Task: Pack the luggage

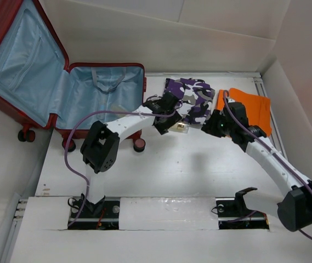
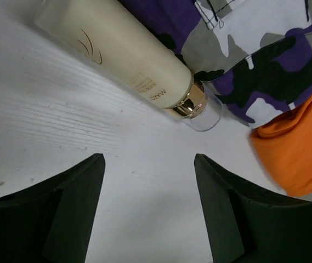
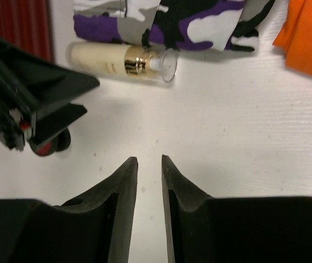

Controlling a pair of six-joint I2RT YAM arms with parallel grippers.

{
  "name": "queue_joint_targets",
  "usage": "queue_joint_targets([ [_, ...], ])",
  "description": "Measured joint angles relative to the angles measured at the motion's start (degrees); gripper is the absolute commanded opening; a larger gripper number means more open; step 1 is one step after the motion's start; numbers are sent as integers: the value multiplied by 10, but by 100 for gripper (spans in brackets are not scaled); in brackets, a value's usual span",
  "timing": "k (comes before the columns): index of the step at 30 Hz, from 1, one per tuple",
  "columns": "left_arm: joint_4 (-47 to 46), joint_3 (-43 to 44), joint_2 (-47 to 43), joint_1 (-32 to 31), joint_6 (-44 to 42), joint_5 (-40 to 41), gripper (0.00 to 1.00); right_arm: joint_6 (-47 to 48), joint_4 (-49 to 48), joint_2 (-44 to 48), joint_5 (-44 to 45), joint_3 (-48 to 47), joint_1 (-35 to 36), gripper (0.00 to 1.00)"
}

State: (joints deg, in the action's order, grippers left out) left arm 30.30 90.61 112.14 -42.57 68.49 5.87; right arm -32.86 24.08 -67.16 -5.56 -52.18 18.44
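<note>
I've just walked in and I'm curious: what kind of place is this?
Probably a robot test bench set up for packing practice: a white table boxed in by plain white panels, an open red suitcase at one corner, and folded clothes with a cream bottle laid out.

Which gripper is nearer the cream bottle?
Left. The left gripper hovers open just beside the cream bottle; the right gripper sits farther off, toward the orange cloth.

Each arm has white tubular link segments joined by black joint housings, with a purple cable routed externally along its length. The left gripper (image 2: pixel 149 211) and right gripper (image 3: pixel 149 211) carry matte black, wedge-shaped fingers.
</note>
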Motion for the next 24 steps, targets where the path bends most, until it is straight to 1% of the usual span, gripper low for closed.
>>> queue_joint_targets([
  [3,-14,-2,0,-1,52,4,65,11,10,24,-24,17,0,34],
  [6,-20,4,8,-1,91,5,65,24,23,37,-42,25,5,34],
  [7,-19,11,15,-1,99,6,65,28,30,41,-47,26,8,36],
  [9,-12,37,41,-1,115,9,65,36,38,50,-55,28,12,42],
  [11,-9,57,68,0,130,14,65,46,50,64,-61,31,14,42],
  [13,-2,62,86,2,143,17,65,54,62,80,-68,33,15,50],
  [15,9,62,98,6,157,19,65,62,73,96,-75,33,15,50],
  [16,14,62,103,8,163,19,65,65,76,104,-81,33,15,53],
  [24,38,74,108,21,205,32,65,87,95,145,-129,54,15,53],
])
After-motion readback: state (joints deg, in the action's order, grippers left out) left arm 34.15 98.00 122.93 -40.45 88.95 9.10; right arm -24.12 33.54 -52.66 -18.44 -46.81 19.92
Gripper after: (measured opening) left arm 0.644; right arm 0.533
